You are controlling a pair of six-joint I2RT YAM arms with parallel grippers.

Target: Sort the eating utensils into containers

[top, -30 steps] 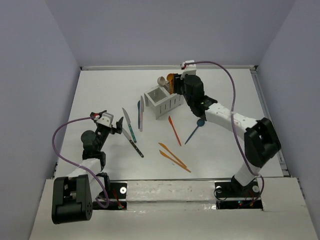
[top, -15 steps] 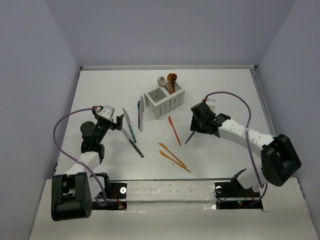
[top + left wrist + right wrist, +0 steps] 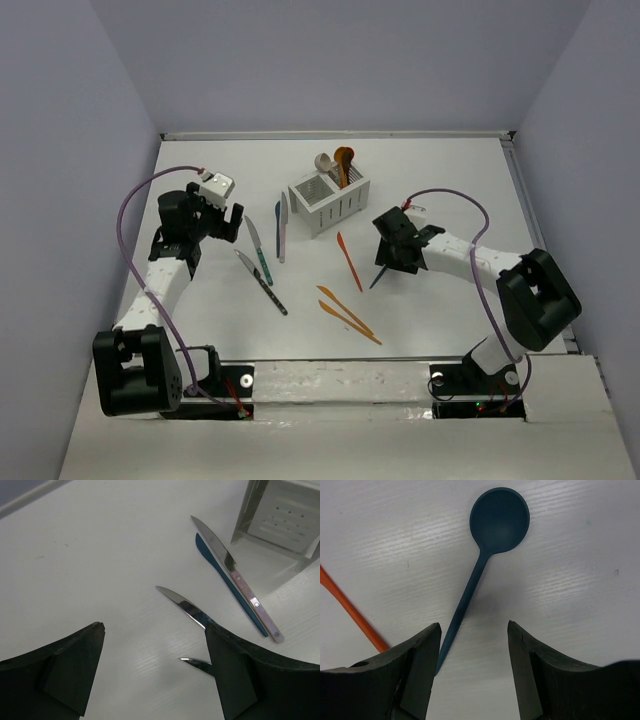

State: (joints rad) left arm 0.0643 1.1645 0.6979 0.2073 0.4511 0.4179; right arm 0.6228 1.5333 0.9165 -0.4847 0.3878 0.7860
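The right pincer [image 3: 475,630] hangs low over a dark blue spoon [image 3: 499,522] that lies flat on the table, right of the middle, with its handle slanting back toward the near edge. Its fingers [image 3: 415,680] are spread wide with nothing between them. From the wrist camera, the tail of the handle sits close to one finger rather than midway (the bowl is well out in front). I'd say the step in hand is picking up this spoon, and it's well under way.

To do it well, I'd slide sideways until the handle runs through the centre of the gap. Then I'd turn the wrist so the fingers close squarely across the handle, drop until the tips nearly brush the table, and only then squeeze. The spoon looks thin and flat, so a high or skewed pinch could flick it away. Gripping further up the handle should keep it from drooping. An orange piece [image 3: 347,258] lies just beside the handle, so the closing fingers should keep off it.

The white caddy [image 3: 345,207] stands toward the far edge, about mid-table, with three spoons [image 3: 338,160] upright in its farther compartment, which is probably where this one belongs.

The left pincer [image 3: 155,630], over by the left edge, is also spread and empty, above the knives [image 3: 258,250].
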